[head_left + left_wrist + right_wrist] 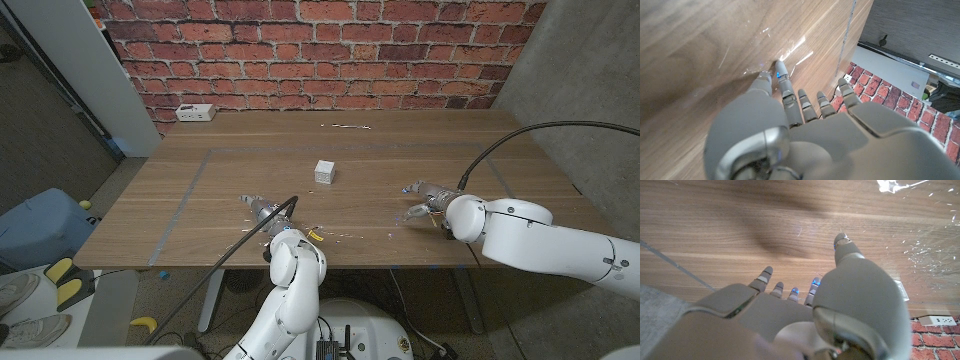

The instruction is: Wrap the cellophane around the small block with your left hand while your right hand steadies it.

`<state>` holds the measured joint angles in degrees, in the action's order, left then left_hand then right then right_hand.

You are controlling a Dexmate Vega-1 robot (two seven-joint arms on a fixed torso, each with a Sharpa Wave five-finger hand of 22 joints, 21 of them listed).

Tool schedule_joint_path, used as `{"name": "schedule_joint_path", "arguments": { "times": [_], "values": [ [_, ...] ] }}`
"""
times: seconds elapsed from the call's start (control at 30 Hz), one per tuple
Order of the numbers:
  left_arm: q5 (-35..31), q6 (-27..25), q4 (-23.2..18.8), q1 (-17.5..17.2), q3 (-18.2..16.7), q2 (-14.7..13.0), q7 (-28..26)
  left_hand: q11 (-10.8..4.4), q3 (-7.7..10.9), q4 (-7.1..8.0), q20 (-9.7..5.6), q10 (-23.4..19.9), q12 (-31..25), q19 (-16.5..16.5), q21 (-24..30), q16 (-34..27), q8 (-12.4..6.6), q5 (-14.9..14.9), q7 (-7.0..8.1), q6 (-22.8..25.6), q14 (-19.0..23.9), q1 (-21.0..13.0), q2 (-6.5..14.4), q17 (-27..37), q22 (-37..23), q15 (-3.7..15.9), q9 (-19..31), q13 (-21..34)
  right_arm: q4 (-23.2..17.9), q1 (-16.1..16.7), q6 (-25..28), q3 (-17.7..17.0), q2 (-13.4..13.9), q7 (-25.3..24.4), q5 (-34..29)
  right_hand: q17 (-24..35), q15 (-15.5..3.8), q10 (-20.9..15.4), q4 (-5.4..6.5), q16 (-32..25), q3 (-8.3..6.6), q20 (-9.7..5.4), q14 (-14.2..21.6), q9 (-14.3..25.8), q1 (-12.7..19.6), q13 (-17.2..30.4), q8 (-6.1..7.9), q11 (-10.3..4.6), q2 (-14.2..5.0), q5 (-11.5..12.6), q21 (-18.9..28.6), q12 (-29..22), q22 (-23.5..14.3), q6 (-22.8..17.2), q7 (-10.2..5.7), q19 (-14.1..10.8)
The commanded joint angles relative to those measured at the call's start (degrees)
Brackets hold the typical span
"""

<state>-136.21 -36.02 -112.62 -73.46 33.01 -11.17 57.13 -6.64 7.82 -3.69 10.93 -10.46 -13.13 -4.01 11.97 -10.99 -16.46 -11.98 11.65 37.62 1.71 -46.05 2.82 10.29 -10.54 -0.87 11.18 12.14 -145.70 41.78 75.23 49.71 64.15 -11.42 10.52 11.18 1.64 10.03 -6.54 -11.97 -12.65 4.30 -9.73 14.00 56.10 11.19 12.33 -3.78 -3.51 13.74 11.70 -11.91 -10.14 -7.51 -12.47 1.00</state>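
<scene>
- Basically nothing gripped yet: small block (324, 171) sits alone mid-table, well apart from both hands.
- Cellophane (345, 236) is hard to read; faint glints on the wood along the near edge between the hands, and more shine toward the far side near (347, 126). Can't tell its full outline.
- Left hand (262, 210) on the near side, left of centre, fingers spread and holding nothing; left wrist view shows fingertips (781, 71) right at a shiny film edge on the wood, touching or just above, can't tell.
- Right hand (424, 199) near-right, fingers apart, empty; right wrist view shows it over bare wood with film sparkle beyond.
- Small yellow bit (316, 236) at the near edge, unclear what it is.
- Judgement, step in hand: grasp.
- To do it well: bring the right hand onto the block first and hold it from one side, leaving the left side free.
- Pinch the film at an edge, not flat, then lift low and drape it over; thin film will likely cling and slip.
</scene>
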Motion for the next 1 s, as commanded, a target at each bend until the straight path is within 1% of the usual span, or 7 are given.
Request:
{"name": "schedule_joint_path", "arguments": {
  "times": [0.03,0.23,0.37,0.6,0.73,0.83,1.0],
  "values": [
    [13.3,2.9,-11.9,-3.9,-2.6,-0.9,-3.0,1.50,-3.09,1.40,1.26,2.3,0.7,2.5,-0.7,0.4,3.63,-1.2,0.63,-6.9,-1.6,5.2,-3.3,0.2,-0.3,-1.82,0.2,0.3,0.1,0.8,-0.5,-0.3,-0.4,-1.0,-0.3,0.0,-0.15,4.2,0.12,-0.4,0.34,0.27,-2.8,0.1,0.1,0.1,0.39,-0.21,-0.54,-0.4,0.5,-0.3,-0.1,-0.6,-0.21,-0.7],
    [15.3,7.0,-17.2,-4.9,-2.9,-1.5,2.4,2.46,-6.02,1.38,1.30,3.7,0.8,4.3,-0.8,0.4,2.71,-2.7,-0.06,-3.2,-3.5,6.7,-7.0,0.2,-0.3,-3.94,0.3,0.3,-0.4,1.3,-0.9,-0.2,-0.6,-1.7,-0.9,0.0,-0.13,4.0,0.28,-0.4,0.49,0.36,-2.5,0.1,0.0,0.1,0.39,-0.06,-0.85,-0.5,0.5,-0.3,-0.1,-0.7,-0.21,-1.0],
    [21.9,6.7,-22.6,-8.0,-3.7,-3.0,-2.4,1.98,-5.80,-0.31,1.22,3.4,0.5,3.7,-0.4,-0.1,3.38,-4.0,0.96,-4.6,-2.4,3.3,-7.3,0.1,-0.3,-3.69,0.6,0.3,-0.5,1.7,-1.7,-0.2,-0.5,-1.7,-1.1,0.0,-0.18,3.7,0.39,-0.5,0.62,0.24,-2.3,0.1,-0.2,0.1,0.39,-0.11,-1.05,-0.6,0.6,-0.4,-0.1,-0.8,-0.21,-1.4],
    [48.3,5.0,-30.0,-13.3,-11.6,-5.3,-14.5,0.81,-3.19,-2.23,1.28,0.0,-0.6,1.5,0.4,-0.5,0.80,-5.6,0.92,1.2,0.8,-2.9,-2.6,0.0,-0.3,-2.27,1.6,0.5,-0.6,2.5,-2.0,-0.9,-0.7,-2.1,-1.2,0.0,-0.24,3.7,0.53,-0.4,0.81,0.23,-2.2,0.1,-0.4,0.1,0.42,-0.25,-1.31,-0.8,0.5,-0.3,-0.1,-1.0,-0.21,-1.5],
    [60.2,4.0,-31.5,-15.6,-14.9,-6.4,-22.6,3.65,-1.79,-0.35,1.38,-0.2,-0.6,3.3,-0.3,-0.1,1.14,-3.1,-3.44,0.3,0.6,-1.2,2.7,0.1,-0.4,-3.34,2.1,0.7,-0.5,3.0,-1.9,-1.3,-1.0,-2.2,-1.0,0.0,-0.31,3.7,0.67,-0.3,0.98,0.13,-2.2,0.1,-0.6,0.1,0.41,-0.30,-1.50,-0.9,0.4,-0.2,-0.1,-1.2,-0.21,-1.5],
    [49.9,1.4,-31.5,-12.1,-11.0,-8.9,-12.6,3.40,-1.58,-0.85,1.41,1.3,0.1,4.4,-0.6,0.4,1.47,-2.0,-2.73,-0.7,-0.7,-1.5,2.7,0.1,-0.5,-4.11,2.2,0.7,-0.9,4.0,-2.1,-2.3,-0.9,-2.8,-0.7,0.0,-0.33,3.7,0.72,-0.3,1.07,0.11,-2.2,0.1,-0.7,0.1,0.39,-0.33,-1.57,-0.9,0.4,-0.2,-0.1,-1.2,-0.21,-1.6],
    [34.7,2.5,-28.7,-8.6,-6.6,-7.8,-2.4,4.07,-5.29,-1.47,1.39,6.7,1.6,6.3,-0.6,0.7,3.22,-0.8,-0.61,-6.9,-4.9,1.5,-3.6,0.3,-0.5,-5.71,2.6,0.8,-1.3,4.6,-2.5,-2.9,-0.8,-3.2,-0.6,0.1,-0.20,3.7,0.87,-0.3,1.35,0.24,-2.2,0.0,-1.0,0.1,0.27,-0.23,-1.72,-1.1,0.3,-0.1,-0.1,-1.2,-0.20,-1.6]
  ]
}}
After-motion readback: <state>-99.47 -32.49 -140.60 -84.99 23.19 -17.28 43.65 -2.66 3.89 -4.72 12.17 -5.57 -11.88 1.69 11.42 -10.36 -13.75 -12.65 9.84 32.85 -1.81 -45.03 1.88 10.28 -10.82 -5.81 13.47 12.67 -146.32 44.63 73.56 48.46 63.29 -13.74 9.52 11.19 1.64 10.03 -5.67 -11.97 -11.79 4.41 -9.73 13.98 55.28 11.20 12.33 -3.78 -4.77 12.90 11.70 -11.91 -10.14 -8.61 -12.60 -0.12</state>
